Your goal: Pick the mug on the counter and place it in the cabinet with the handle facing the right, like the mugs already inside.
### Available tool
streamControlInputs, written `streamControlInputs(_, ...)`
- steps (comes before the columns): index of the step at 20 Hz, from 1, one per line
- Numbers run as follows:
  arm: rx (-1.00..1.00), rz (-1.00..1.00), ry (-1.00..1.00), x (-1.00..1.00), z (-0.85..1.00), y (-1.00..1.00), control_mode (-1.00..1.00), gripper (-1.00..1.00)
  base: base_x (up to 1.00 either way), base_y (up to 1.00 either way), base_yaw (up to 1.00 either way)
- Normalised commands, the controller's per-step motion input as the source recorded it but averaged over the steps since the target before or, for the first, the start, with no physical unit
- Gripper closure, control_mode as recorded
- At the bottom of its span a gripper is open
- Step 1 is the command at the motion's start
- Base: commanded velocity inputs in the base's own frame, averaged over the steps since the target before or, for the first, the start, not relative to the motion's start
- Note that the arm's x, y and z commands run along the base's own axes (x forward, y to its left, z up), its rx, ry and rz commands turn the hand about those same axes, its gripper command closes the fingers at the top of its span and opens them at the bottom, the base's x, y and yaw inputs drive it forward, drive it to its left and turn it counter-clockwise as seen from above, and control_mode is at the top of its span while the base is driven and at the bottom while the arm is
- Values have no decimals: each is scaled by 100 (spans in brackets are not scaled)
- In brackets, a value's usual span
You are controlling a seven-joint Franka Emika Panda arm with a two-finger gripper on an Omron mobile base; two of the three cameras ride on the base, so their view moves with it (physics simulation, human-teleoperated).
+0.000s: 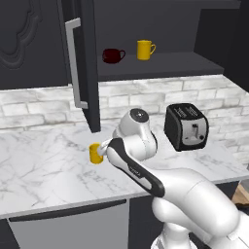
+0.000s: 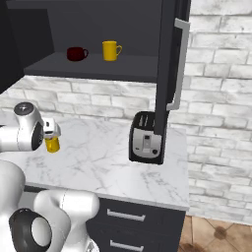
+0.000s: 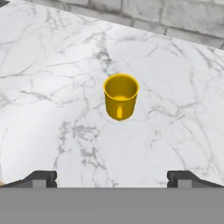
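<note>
mug on counter, toaster to its right

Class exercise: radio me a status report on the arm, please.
Tool open, above the mug. Mug upright on counter, ungrasped. Nothing between them.

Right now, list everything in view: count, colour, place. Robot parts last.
mug: one, golden-yellow, upright on the counter, handle toward the hand camera.
counter: one, white marble with grey veins.
cabinet: one, dark charcoal, door open.
dark red mug: one, on the cabinet shelf.
lemon-yellow mug: one, on the shelf beside the red one.
toaster: one, black, on the counter to the right.
brick wall: white, behind the counter.
gripper: one, dark tips wide apart, above the mug.
</note>
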Motion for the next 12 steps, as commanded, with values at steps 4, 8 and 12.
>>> streamControlInputs(4,0,0,0,11,-16,2,-100,-100,0,0,0)
streamControlInputs(8,0,0,0,12,-18,1,-100,-100,0,0,0)
streamControlInputs(12,0,0,0,10,-16,3,-100,-100,0,0,0)
